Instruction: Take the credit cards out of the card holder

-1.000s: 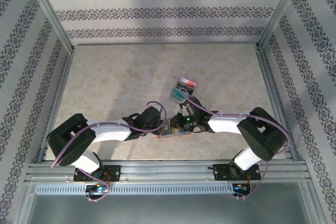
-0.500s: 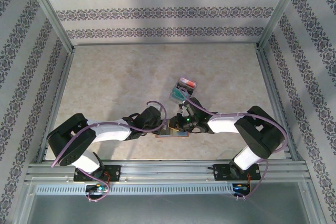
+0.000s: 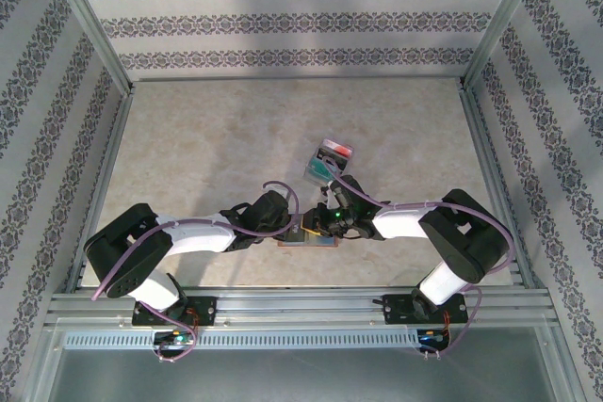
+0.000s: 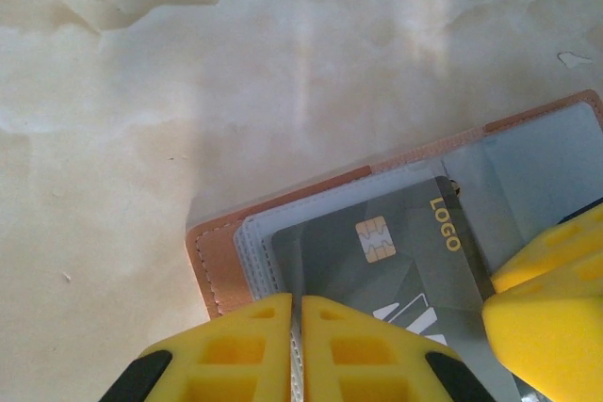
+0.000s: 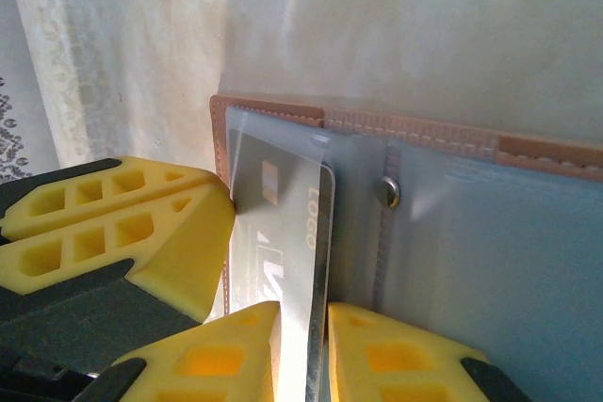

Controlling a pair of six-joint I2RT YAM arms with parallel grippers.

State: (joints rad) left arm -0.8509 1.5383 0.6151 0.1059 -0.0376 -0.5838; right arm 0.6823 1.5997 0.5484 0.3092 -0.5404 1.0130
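Observation:
The card holder (image 3: 309,238) lies open near the table's front edge, brown leather border (image 4: 219,265) up, with grey-blue panels (image 5: 471,261). A dark grey credit card (image 4: 396,256) with a chip and "LOGO" sits in its clear sleeve, one long edge lifted (image 5: 283,214). My left gripper (image 4: 297,300) is shut on the edge of the clear sleeve at the holder's left end. My right gripper (image 5: 303,313) is part open around the dark card's edge, beside the left gripper's fingers (image 5: 122,223). In the top view the left gripper (image 3: 300,230) and the right gripper (image 3: 318,226) meet over the holder.
A small clear tray (image 3: 327,163) stands just behind the grippers, holding a teal card (image 3: 317,171) and a red card (image 3: 340,150). A metal snap stud (image 5: 387,192) sits on the holder's middle fold. Metal frame rails and patterned walls border the table.
The right arm's elbow has edged slightly to the left. Both grippers stay at the card holder with their openings unchanged.

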